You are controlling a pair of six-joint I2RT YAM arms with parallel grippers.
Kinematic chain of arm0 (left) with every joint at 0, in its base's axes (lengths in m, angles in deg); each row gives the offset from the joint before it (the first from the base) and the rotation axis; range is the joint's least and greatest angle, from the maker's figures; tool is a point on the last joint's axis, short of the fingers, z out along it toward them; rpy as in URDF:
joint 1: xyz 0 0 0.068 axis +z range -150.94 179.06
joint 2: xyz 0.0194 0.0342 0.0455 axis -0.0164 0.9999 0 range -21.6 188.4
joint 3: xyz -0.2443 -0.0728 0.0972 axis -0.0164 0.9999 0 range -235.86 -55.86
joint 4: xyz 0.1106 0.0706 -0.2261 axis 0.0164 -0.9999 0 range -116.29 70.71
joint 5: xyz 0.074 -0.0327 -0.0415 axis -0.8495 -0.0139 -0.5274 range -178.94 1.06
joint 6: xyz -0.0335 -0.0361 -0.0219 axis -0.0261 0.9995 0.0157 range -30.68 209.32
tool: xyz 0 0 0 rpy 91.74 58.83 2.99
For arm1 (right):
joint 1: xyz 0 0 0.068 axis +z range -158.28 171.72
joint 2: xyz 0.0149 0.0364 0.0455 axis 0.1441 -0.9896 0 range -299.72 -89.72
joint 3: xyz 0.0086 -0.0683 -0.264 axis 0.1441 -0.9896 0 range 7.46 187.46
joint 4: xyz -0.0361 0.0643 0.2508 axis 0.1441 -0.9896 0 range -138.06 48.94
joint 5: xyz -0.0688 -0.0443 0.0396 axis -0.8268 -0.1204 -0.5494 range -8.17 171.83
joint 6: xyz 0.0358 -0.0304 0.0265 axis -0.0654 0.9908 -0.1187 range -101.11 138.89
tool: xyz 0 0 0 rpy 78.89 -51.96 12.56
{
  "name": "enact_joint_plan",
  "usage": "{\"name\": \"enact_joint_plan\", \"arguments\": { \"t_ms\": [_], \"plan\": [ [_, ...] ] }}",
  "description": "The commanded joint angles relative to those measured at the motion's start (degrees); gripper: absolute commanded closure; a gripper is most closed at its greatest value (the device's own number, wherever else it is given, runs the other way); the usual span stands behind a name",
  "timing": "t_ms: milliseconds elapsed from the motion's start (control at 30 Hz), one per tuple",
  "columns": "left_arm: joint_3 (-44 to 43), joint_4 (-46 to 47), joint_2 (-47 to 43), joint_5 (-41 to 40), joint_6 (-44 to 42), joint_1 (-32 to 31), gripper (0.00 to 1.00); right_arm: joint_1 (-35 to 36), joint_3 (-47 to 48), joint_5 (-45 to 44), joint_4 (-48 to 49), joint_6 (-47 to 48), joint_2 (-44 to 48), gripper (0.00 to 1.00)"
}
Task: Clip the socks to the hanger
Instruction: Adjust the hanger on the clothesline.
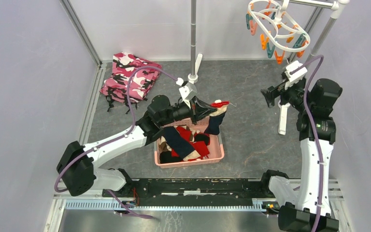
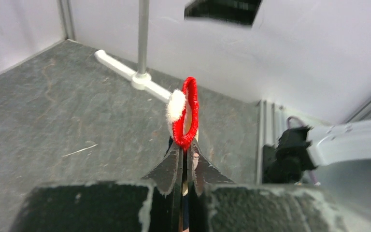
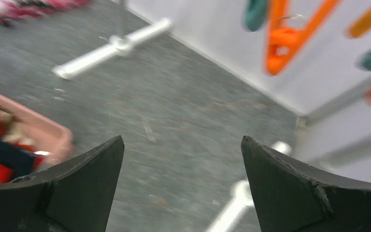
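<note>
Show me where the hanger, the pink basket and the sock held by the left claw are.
hanger (image 1: 276, 26), top external view, on its white ring frame.
pink basket (image 1: 193, 163), top external view, on its near rim.
held sock (image 2: 193, 104), left wrist view, on its red cuff.

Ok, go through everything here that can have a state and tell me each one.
Left pincer: shut on a navy sock with a red cuff.
Right pincer: open, empty.
White oval plastic hanger: hanging, no sock seen clipped.
Pink plastic basket: holding loose socks.
Pink camouflage cloth: folded.
</note>
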Motion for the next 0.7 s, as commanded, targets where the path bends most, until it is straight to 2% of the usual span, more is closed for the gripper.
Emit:
{"name": "enact_joint_plan", "arguments": {
  "t_ms": [0,67,200,300,400,533,667],
  "plan": [
    [0.9,16.3,3.2,1.6,16.3,0.3,0.98,0.1,-10.7,19.6,15.3,-22.0,4.5,0.02],
    [1.4,22.9,6.1,1.5,25.6,0.1,0.98,0.6,-13.8,20.9,21.4,-28.1,5.7,0.02],
    [-1.0,29.1,12.3,-2.8,33.2,-3.6,0.98,1.9,-14.4,22.3,21.6,-31.5,7.1,0.02],
    [-4.3,30.9,17.9,-8.4,36.6,-7.2,0.98,5.1,-16.1,18.4,24.8,-35.9,10.1,0.02],
    [-8.6,32.5,24.8,-12.5,39.6,-10.2,0.98,6.1,-18.6,13.8,34.5,-44.4,13.1,0.02],
    [-14.3,36.8,32.3,-13.0,44.4,-13.1,0.98,7.2,-22.3,8.4,43.1,-53.7,14.3,0.02],
    [-17.4,38.3,35.5,-13.2,45.1,-14.7,0.98,8.7,-24.5,5.5,44.2,-54.8,14.8,0.02]
  ]
}}
